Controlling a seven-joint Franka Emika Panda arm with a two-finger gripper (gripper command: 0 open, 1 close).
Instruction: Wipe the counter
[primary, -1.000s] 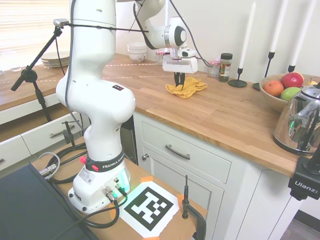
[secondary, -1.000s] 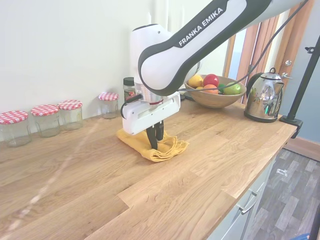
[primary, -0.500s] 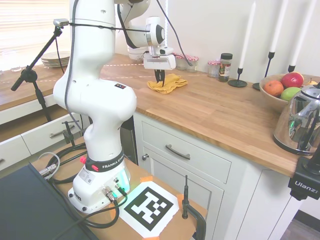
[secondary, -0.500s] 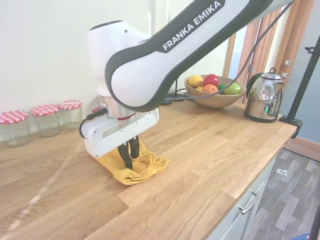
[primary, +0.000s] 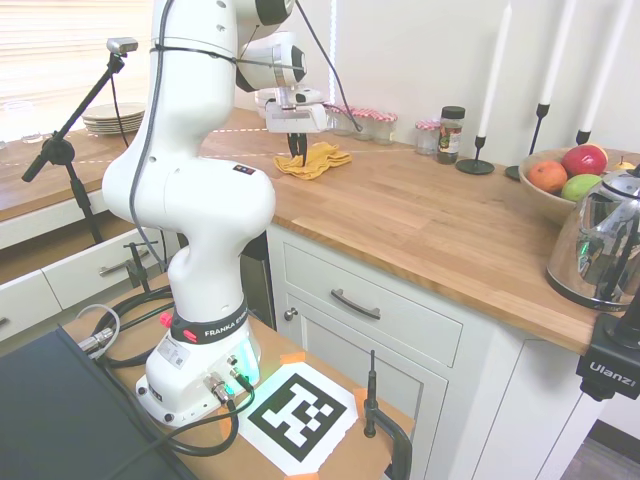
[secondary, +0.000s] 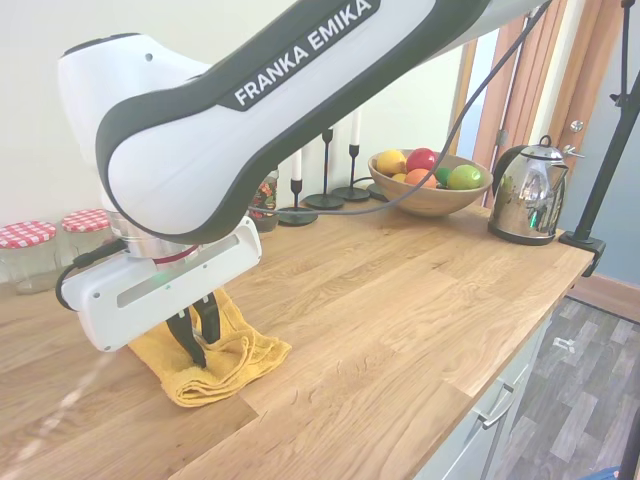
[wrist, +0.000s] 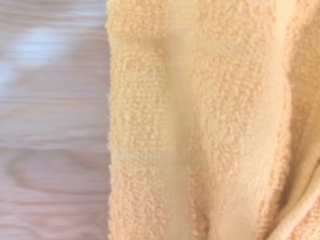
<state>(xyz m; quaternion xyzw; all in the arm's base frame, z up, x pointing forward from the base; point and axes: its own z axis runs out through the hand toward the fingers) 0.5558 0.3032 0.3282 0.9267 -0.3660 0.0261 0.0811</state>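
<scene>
One tool (secondary: 200, 352) pinching one yellow cloth (secondary: 236, 352) — one counter (secondary: 400, 300).

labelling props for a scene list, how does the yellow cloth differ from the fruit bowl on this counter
The yellow cloth is soft and crumpled flat on the counter; the fruit bowl is rigid, rounded and stands upright. The cloth lies under the gripper, whose jaws are pinched shut on it; the bowl stands untouched beside the kettle. The bowl holds fruit; the cloth holds nothing. Both rest on the same wooden top.
</scene>
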